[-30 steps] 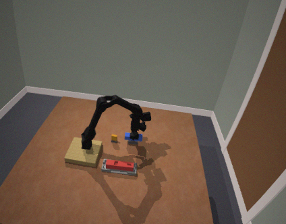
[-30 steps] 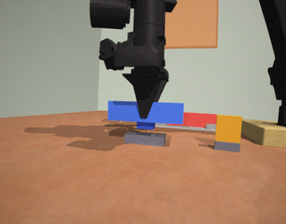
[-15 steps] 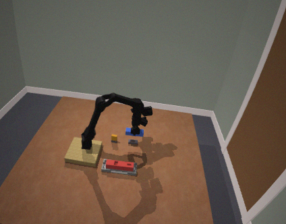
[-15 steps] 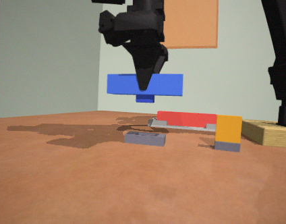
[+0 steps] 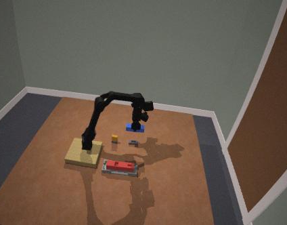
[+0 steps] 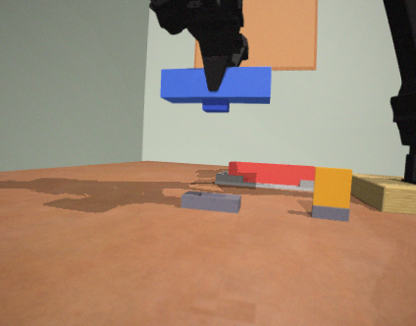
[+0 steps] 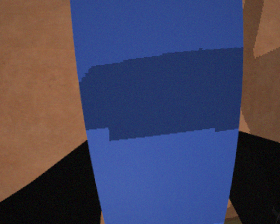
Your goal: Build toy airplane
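My gripper [image 5: 136, 128] [image 6: 214, 88] [image 7: 154, 142] is shut on the blue wing and holds it level in the air. The blue wing [image 5: 129, 127] [image 6: 178, 84] [image 7: 161, 175] has its tab [image 6: 216, 106] pointing down. The red fuselage [image 5: 120, 165] [image 6: 276, 173] lies in the grey cradle [image 5: 120, 173] [image 6: 281, 187] and looks flat, with two sockets showing on top. The yellow tail fin [image 5: 114, 138] [image 6: 333, 188] stands upright in a small grey holder [image 6: 331, 213]. Its tab is hidden.
A small grey holder [image 5: 133, 142] [image 6: 211, 202] stands below the raised wing, with nothing in it. The arm's wooden base [image 5: 82, 156] [image 6: 379, 193] is to the left of the cradle in the top view. The tail fin's holder is between the base and the other holder.
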`<action>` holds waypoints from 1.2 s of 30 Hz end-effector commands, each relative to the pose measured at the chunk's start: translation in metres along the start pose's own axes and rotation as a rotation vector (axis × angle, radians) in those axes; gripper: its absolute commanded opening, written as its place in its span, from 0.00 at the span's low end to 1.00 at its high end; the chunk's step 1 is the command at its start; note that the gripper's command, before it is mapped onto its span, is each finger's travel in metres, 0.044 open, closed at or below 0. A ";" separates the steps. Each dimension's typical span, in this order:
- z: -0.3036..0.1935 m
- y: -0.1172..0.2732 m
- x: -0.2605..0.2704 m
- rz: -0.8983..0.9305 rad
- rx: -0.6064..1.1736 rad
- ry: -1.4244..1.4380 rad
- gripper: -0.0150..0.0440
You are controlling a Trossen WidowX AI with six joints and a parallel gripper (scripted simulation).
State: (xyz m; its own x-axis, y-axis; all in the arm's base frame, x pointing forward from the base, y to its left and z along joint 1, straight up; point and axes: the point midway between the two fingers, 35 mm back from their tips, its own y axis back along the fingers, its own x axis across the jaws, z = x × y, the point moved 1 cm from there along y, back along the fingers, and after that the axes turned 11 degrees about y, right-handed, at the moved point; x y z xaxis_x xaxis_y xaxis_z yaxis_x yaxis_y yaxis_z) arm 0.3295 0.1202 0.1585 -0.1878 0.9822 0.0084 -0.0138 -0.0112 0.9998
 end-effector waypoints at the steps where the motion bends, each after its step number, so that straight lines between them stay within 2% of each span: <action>1: -0.001 0.009 0.000 0.002 -0.012 0.003 0.25; 36: -0.028 -0.005 -0.106 -0.011 -0.008 0.542 0.25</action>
State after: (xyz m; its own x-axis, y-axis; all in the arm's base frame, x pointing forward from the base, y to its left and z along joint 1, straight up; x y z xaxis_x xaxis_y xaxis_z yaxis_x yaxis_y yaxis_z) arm 0.3247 0.0227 0.1514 -0.6246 0.7809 -0.0049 -0.0153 -0.0060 0.9999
